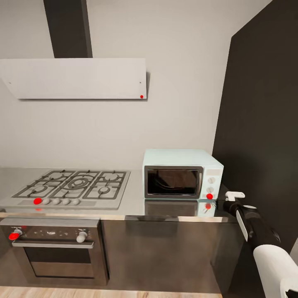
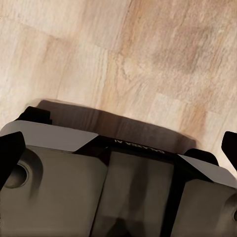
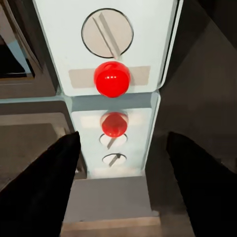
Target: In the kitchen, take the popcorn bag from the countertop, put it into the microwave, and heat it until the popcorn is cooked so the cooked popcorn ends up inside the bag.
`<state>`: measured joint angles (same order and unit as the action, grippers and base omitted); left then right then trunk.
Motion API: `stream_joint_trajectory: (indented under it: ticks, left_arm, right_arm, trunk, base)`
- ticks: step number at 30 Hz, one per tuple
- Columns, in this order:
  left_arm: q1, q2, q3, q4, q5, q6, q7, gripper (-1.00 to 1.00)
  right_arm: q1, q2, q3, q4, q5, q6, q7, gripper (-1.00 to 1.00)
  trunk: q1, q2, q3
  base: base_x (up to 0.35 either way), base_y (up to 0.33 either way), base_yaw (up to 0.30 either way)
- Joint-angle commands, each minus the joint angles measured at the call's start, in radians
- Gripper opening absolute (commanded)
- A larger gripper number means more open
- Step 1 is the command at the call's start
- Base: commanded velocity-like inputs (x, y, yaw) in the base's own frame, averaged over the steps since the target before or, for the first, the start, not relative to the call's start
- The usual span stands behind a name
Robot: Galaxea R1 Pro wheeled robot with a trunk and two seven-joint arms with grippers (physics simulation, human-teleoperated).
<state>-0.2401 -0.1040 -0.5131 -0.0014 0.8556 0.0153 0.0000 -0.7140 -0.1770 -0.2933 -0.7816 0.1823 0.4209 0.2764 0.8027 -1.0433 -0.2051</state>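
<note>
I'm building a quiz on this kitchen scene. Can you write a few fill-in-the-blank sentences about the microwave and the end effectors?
1. The microwave's door is ____.
2. The round light on the microwave's panel is coloured ____.
3. The right end effector has its fingers ____, facing the microwave's knobs.
4. To the microwave's left lies the gas ____.

Missing words: shut; red; open; hob

Black right arm [image 1: 253, 225], white end pieces, dark pincer fingers [image 3: 42, 190].

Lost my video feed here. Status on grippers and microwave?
Right gripper open, facing microwave's red button. Left gripper over wood floor, state unclear. Microwave door shut. Nothing between.
</note>
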Motion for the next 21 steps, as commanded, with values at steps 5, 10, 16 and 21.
stream_joint_trajectory:
  ticks: [5, 10, 16, 21]
  left_arm:
    - [0.0, 0.0, -0.008, 0.0, 0.01, 0.002, 0.0, 1.0]
    - [-0.001, 0.0, -0.008, 0.0, 0.01, 0.002, 0.0, 1.0]
    - [0.0, 0.001, -0.008, 0.0, 0.011, 0.002, 0.0, 1.0]
    - [0.001, 0.001, -0.008, 0.0, 0.011, 0.002, 0.0, 1.0]
  right_arm:
    - [-0.001, 0.0, -0.004, -0.002, 0.011, 0.001, 0.009, -1.0]
    - [-0.001, -0.001, -0.003, -0.002, 0.011, -0.014, 0.009, -1.0]
    - [0.002, -0.007, 0.0, 0.004, 0.017, -0.022, 0.003, -1.0]
    - [0.015, 0.004, -0.003, 0.032, 0.022, -0.02, -0.011, -1.0]
  trunk:
    - [0.0, -0.001, -0.001]
    - [0.0, -0.001, -0.001]
    - [0.0, -0.001, -0.001]
    - [0.0, -0.001, -0.001]
  base:
    - [0.0, 0.0, 0.0]
    - [0.0, 0.0, 0.0]
    - [0.102, 0.0, 0.0]
    - [0.0, 0.0, 0.0]
